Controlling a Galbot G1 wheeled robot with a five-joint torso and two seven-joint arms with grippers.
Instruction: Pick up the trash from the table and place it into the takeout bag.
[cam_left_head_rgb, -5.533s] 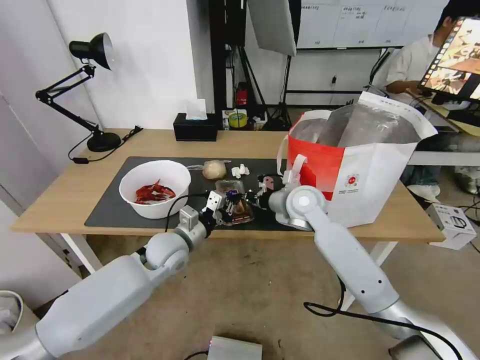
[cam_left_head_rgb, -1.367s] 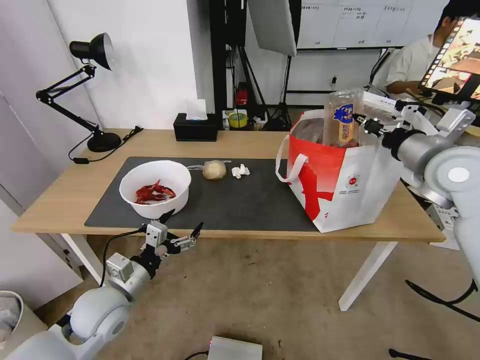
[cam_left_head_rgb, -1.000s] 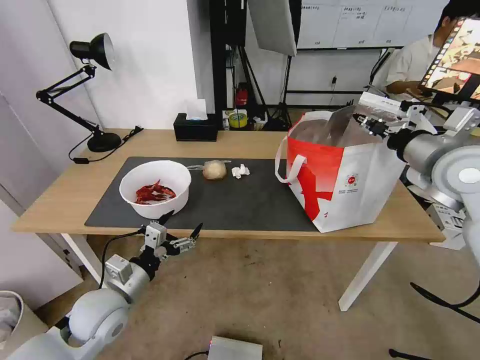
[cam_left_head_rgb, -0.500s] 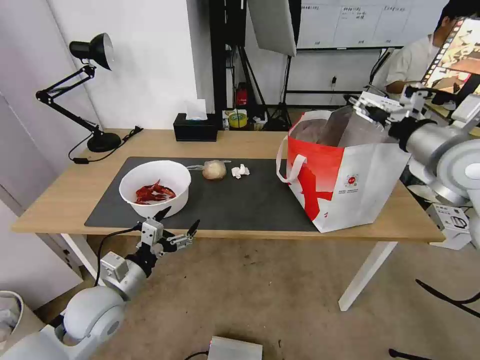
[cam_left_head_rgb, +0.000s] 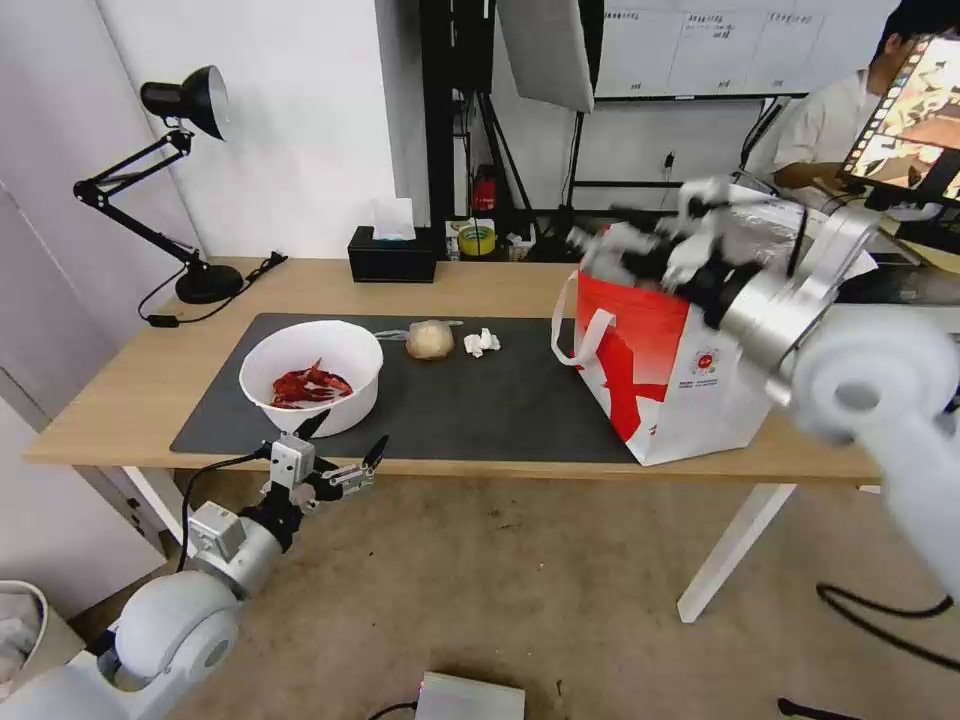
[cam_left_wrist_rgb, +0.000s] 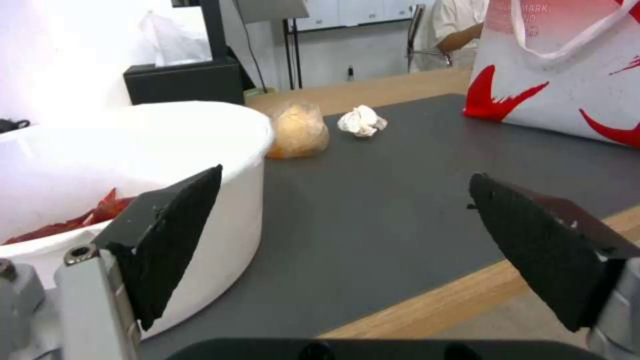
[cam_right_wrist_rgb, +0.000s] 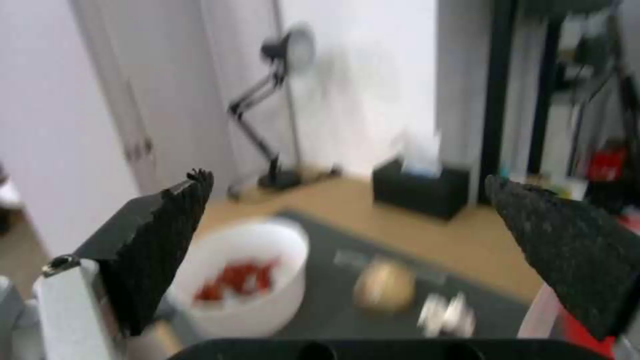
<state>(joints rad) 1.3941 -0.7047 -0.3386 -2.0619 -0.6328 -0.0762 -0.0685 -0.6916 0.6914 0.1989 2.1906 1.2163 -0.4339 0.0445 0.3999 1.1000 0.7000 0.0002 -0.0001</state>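
Observation:
On the table a dark mat carries the trash: a white bowl of red crayfish shells, a clear bag with a beige lump and a crumpled tissue. The takeout bag stands at the mat's right end. My left gripper hangs open just above the table's front edge, in front of the bowl; its wrist view shows the lump and tissue beyond. My right gripper, blurred, is open above the bag's left rim and faces the bowl.
A black tissue box and a desk lamp stand at the table's back. A person sits at a monitor behind the takeout bag. A small box lies on the floor by my base.
The right gripper carried a clear clamshell from the mat to the bag, let it go there and has swung left over the rim. The left arm withdrew to the table's front edge.

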